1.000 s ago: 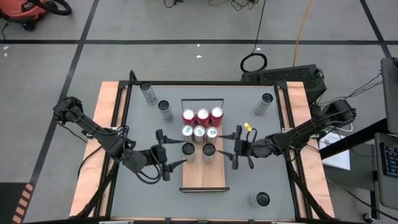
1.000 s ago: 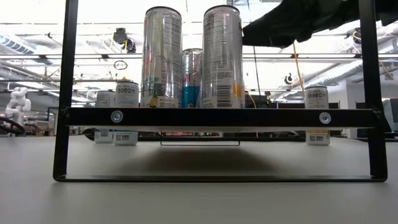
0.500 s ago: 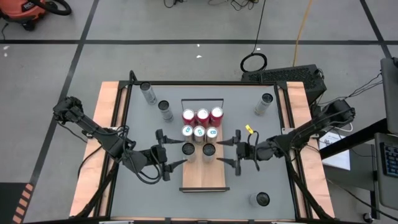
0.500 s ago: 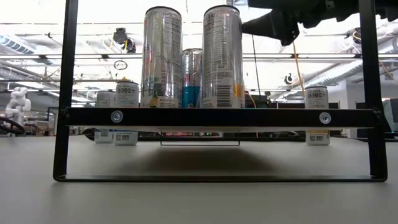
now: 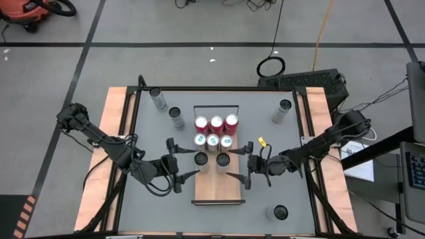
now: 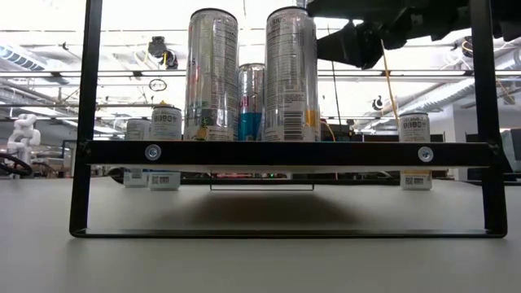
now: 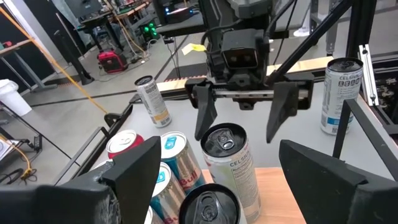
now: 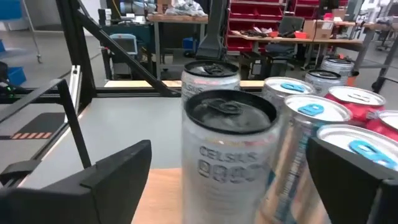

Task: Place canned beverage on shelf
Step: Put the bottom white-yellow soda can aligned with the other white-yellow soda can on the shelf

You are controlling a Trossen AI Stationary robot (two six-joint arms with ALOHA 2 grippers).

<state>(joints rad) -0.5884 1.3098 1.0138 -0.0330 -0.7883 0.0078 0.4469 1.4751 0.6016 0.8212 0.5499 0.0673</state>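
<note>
The shelf (image 5: 229, 189) is a light-wood board in the middle of the table, with a black wire rail (image 5: 216, 107) at its far end. On it stand three red cans (image 5: 216, 123), three blue-topped cans (image 5: 212, 141) and two silver cans. My left gripper (image 5: 194, 163) is open, and its fingers stand apart on either side of the left silver can (image 5: 200, 159). My right gripper (image 5: 232, 164) is open beside the right silver can (image 5: 223, 160), which stands upright on the board (image 8: 227, 143). Its fingers (image 7: 202, 118) are clear of that can.
Loose cans stand on the grey tabletop at the far left (image 5: 158, 99) (image 5: 176, 117), the far right (image 5: 281, 111) and the near right (image 5: 279, 213). The shelf's black frame (image 6: 85, 122) rises from the table. The near half of the board is bare.
My right gripper has opened wider, rolled a little and shifted slightly toward the table's near edge. The right silver can has stayed upright on the shelf.
</note>
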